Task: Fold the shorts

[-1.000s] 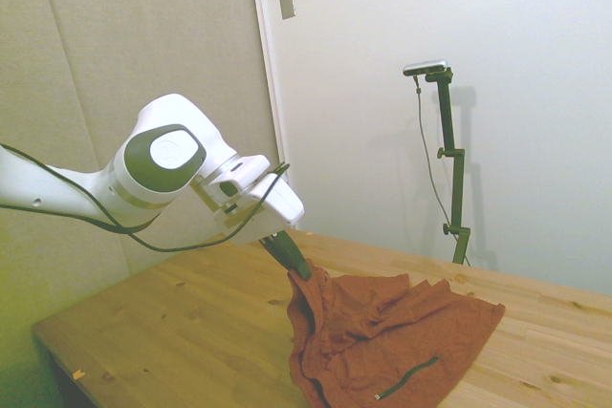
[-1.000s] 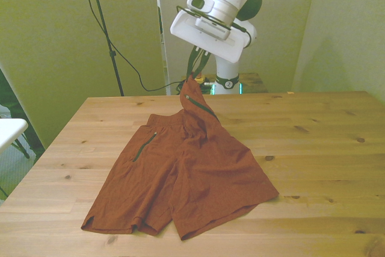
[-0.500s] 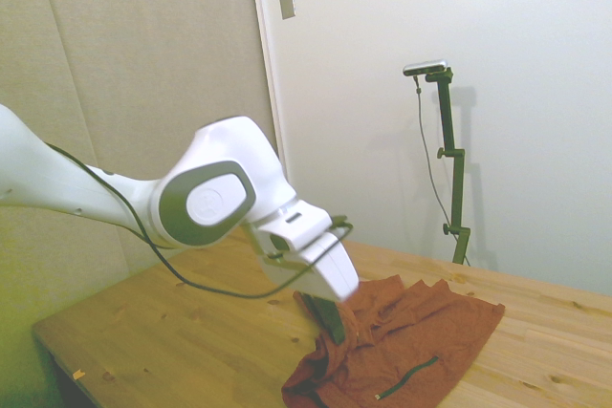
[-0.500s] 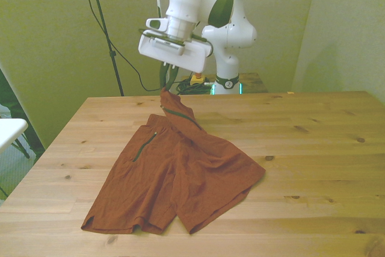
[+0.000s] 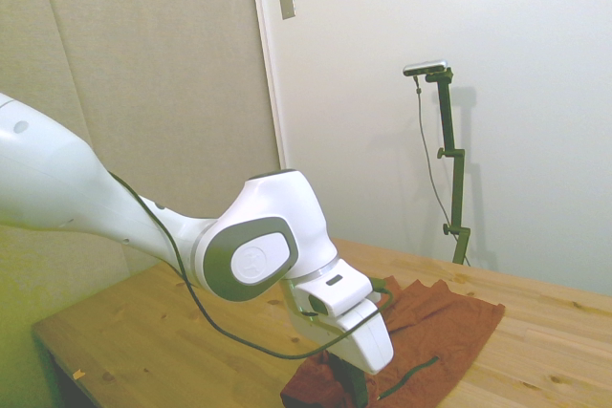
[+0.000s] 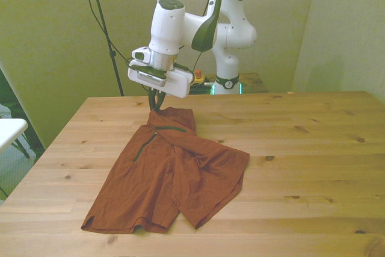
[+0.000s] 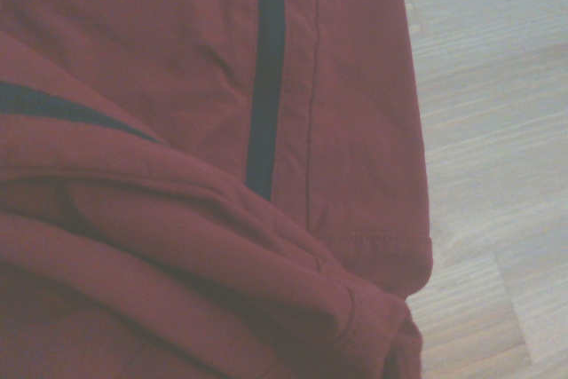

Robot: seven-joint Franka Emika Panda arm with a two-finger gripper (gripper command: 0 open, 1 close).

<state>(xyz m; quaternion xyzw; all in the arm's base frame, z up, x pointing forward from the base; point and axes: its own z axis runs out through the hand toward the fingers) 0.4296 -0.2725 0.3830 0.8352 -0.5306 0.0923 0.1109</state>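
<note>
Holding a pinch of the waistband corner, the end effector (image 6: 157, 104) sits low over the far end of the shorts (image 6: 171, 170), its dark fingers closed on the fabric near the front view's left. The shorts lie on the counter (image 6: 313, 148), spread toward the near edge, with the leg from the front view's right already drawn partway over the other, so a loose ridge runs across the middle. The dark pocket zipper (image 6: 144, 145) shows on the layer underneath, and the wrist view shows a dark stripe (image 7: 264, 77) and a hemmed edge beside bare wood. The main risk, as I judge it, is a crooked fold: if the fabric is let go here, the carried corner may land short of the matching corner and the ridge may stay bunched instead of lying flat. The soft cloth could also slip from so small a pinch, or cling to the fingers on release and be dragged back. Pulling further sideways might tow the lower layer along with it. Nothing else lies on the counter near the shorts; a cable (image 6: 105, 31) hangs behind, well apart from the work.
</note>
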